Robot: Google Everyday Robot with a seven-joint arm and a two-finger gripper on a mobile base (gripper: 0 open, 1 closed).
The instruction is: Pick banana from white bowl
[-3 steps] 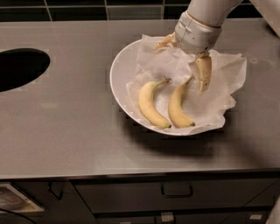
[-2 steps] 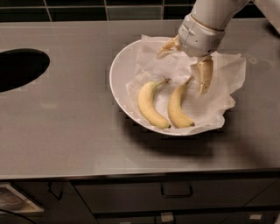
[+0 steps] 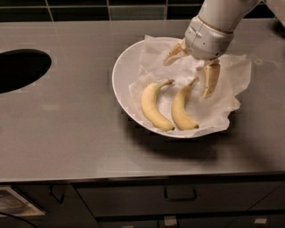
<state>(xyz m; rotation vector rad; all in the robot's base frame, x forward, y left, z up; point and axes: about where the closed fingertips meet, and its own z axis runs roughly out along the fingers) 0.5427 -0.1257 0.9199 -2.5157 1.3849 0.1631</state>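
Camera view: the banana (image 3: 181,110) lies just beside the spread pincer (image 3: 187,78).

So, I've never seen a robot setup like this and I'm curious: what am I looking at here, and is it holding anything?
That white limb is a robot arm. Its gripper hangs over the white bowl, jaws open, holding nothing. A single camera looks down on a grey counter. The bowl, lined with crumpled paper, holds two bananas: the banana it should pick, beside the jaws, and a plumper banana further left in the picture.
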